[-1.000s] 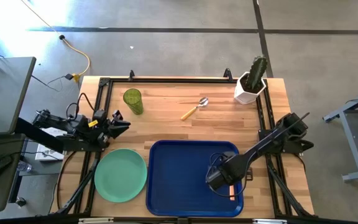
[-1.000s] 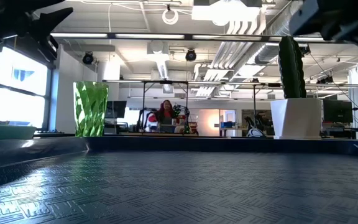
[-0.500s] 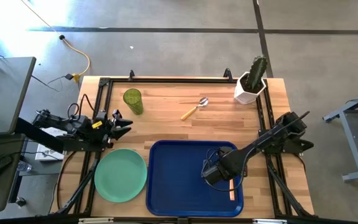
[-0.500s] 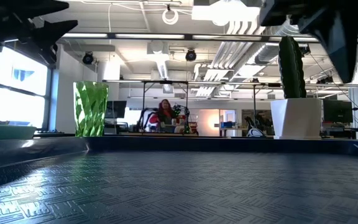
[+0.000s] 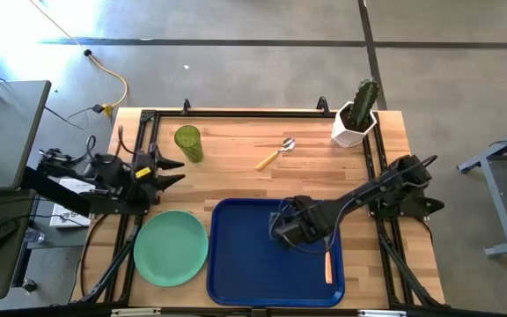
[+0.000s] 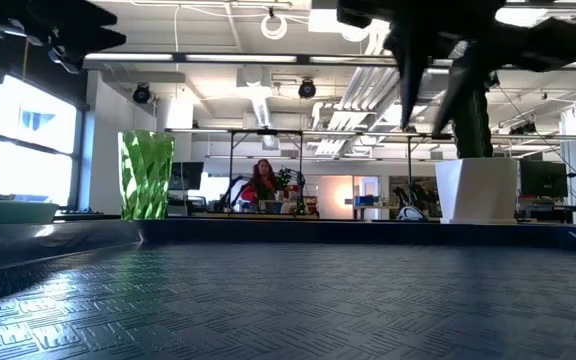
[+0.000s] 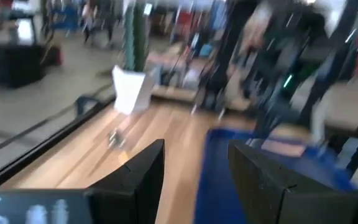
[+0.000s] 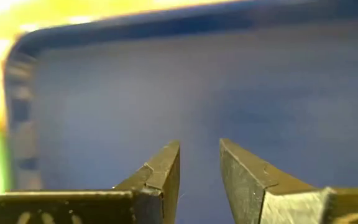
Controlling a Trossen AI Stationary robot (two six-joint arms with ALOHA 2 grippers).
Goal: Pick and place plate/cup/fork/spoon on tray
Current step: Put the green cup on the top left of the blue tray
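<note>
On the tray [image 5: 236,264], near its right rim, the fork [image 5: 327,266] lies flat with its orange handle in view, clear of any gripper. One second ago the right gripper [image 5: 282,229] sat directly over that spot; since then it has drawn back toward the tray's middle, and the fork shows uncovered beside it. I read this as the fork placed and released. In the right wrist view the right gripper's fingers [image 8: 160,171] stand slightly apart with nothing between them, only blue tray floor beyond.

Still off the tray: plate [image 5: 171,247] on the table just left of the tray; cup [image 5: 187,143] upright near the far left edge; spoon [image 5: 276,153] on bare wood behind the tray.

The left gripper [image 5: 167,170] hovers between cup and plate and has shifted only a little over the last second; its fingers [image 7: 135,177] are spread and empty.

Judgement: one item of four done. The spoon looks the closest next reach for the right arm. White cactus pot [image 5: 352,126] at the far right corner, not involved.
</note>
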